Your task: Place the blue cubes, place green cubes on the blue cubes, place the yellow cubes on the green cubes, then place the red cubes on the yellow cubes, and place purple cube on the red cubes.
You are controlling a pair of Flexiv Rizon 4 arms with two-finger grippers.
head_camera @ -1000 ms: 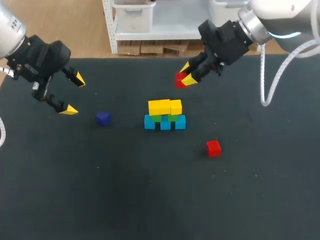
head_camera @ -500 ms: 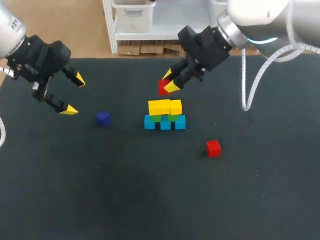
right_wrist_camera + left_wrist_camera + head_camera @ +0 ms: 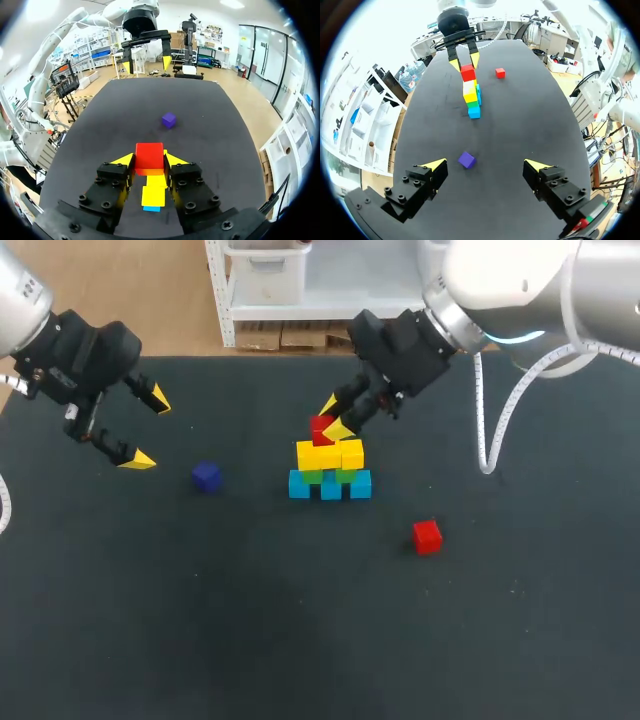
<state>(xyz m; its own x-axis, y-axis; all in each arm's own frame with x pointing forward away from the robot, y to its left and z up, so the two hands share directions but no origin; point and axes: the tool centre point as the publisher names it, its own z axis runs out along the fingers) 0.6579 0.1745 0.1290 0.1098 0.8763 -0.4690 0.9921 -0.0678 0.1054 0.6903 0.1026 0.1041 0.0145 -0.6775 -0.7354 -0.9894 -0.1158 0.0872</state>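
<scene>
A stack stands mid-table: blue cubes (image 3: pixel 330 486) at the bottom, green cubes (image 3: pixel 313 476) on them, yellow cubes (image 3: pixel 330 453) on top. My right gripper (image 3: pixel 331 417) is shut on a red cube (image 3: pixel 321 428) and holds it just over the left end of the yellow row; in the right wrist view the red cube (image 3: pixel 149 155) sits between the fingers above the yellow cubes (image 3: pixel 154 192). A second red cube (image 3: pixel 427 536) lies to the stack's right. The purple cube (image 3: pixel 206 476) lies to its left. My left gripper (image 3: pixel 146 427) hangs open at the far left, off to the side of the purple cube (image 3: pixel 467 159).
The dark table mat (image 3: pixel 300 620) spreads bare toward the front. A white shelf stands beyond the back edge.
My right arm has carried the red cube leftward and down, from behind the stack to just over the yellow row. The left arm has not moved.
</scene>
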